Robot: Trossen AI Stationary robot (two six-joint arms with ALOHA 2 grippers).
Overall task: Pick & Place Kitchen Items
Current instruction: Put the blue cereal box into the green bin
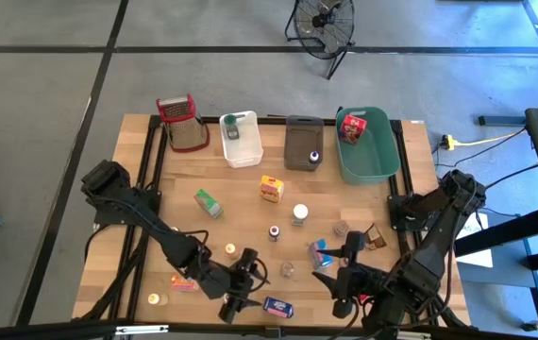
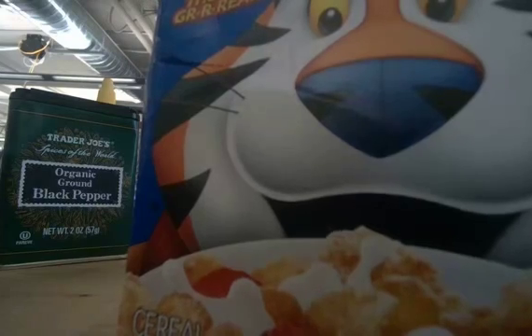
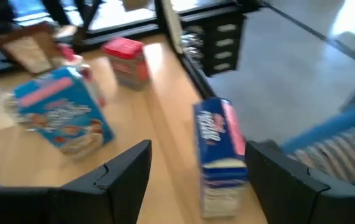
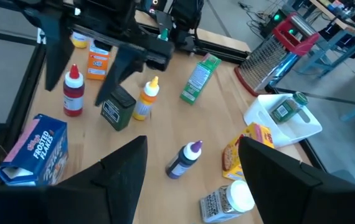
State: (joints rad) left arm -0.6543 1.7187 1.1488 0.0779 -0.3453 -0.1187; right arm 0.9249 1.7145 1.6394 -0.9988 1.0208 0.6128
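My left pincer (image 1: pixel 242 286) hangs low over the near edge of the worktop (image 1: pixel 241 212), its two fingers spread apart with nothing between them. Just ahead of it, in my left wrist view, a blue cereal box (image 3: pixel 220 155) stands upright by the worktop's edge, close to one finger (image 3: pixel 124 171) but not held. Another blue box (image 3: pixel 62 115) lies tilted farther in, and a red-topped carton (image 3: pixel 126 61) stands beyond it.

My right pincer (image 1: pixel 347 280) also hovers near the front edge, toward the right side, fingers apart and empty. Below it, in my right wrist view, I see a purple-capped dark bottle (image 4: pixel 184 158) standing on the wood, a white-capped spice jar (image 4: pixel 227 200) standing upright, a yellow snack box (image 4: pixel 243 149), a dark green pepper tin (image 4: pixel 118 107), a yellow-capped bottle (image 4: pixel 146 98), a red bottle with a red cap (image 4: pixel 73 93), a green box (image 4: pixel 200 78) and a Frosted Flakes box (image 4: pixel 37 152).

Along the far edge stand a grater (image 1: pixel 182 123), a white tub (image 1: pixel 243 142) holding a green-capped jar (image 1: pixel 234 126), a grey tub (image 1: pixel 303 144) and a green tub (image 1: pixel 368 146) with a red box (image 1: pixel 351 127) inside.
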